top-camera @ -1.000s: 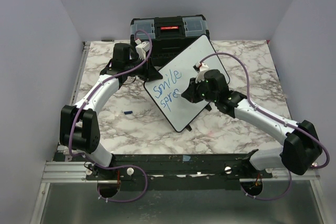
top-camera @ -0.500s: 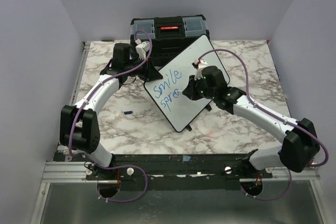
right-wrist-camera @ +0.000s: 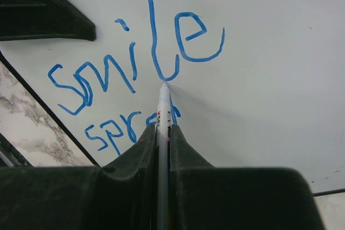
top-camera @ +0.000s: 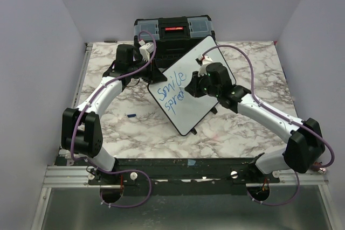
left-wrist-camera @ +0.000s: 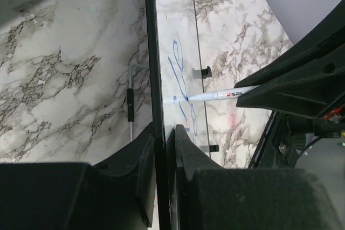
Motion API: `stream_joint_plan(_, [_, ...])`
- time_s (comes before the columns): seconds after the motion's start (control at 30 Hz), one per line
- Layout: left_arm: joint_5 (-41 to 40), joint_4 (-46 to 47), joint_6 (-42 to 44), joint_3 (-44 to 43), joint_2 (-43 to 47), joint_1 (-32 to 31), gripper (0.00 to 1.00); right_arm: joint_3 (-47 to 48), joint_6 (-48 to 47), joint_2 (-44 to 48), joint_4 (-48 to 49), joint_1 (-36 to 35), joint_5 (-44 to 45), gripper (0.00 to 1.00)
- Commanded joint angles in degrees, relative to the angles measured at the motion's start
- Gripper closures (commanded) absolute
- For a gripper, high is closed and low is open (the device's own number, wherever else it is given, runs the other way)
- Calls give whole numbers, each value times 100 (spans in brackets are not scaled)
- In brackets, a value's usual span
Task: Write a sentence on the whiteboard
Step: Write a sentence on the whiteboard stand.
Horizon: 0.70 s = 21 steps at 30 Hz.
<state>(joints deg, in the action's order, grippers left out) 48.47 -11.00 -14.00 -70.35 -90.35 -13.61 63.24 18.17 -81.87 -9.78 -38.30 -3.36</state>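
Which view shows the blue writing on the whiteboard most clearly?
The right wrist view: the blue writing is large, face-on, though the marker covers part of the second line. The top external view shows it small; the left wrist view sees the whiteboard nearly edge-on, only a few strokes.

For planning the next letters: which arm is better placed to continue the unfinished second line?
Right. The right end effector grips the marker, tip on the whiteboard by the unfinished second line. The left end effector is clamped on the board's edge, steadying it.
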Motion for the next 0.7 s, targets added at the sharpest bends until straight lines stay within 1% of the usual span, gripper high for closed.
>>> stream_joint_plan(0.0, [-10,581,445,-76,151,-41,100,-452,87,14,-46,-19,-49,99])
stream_joint_plan(0.13, [-8,582,442,-80,144,-45,100,-728,203,192,-24,-19,-165,99])
stream_joint_plan(0.3, [-6,582,433,-81,145,-46,100,-913,256,348,-55,-15,-86,99])
stream_joint_plan(0.67, [17,597,425,-74,158,-46,100,-593,160,621,-585,-19,852,99])
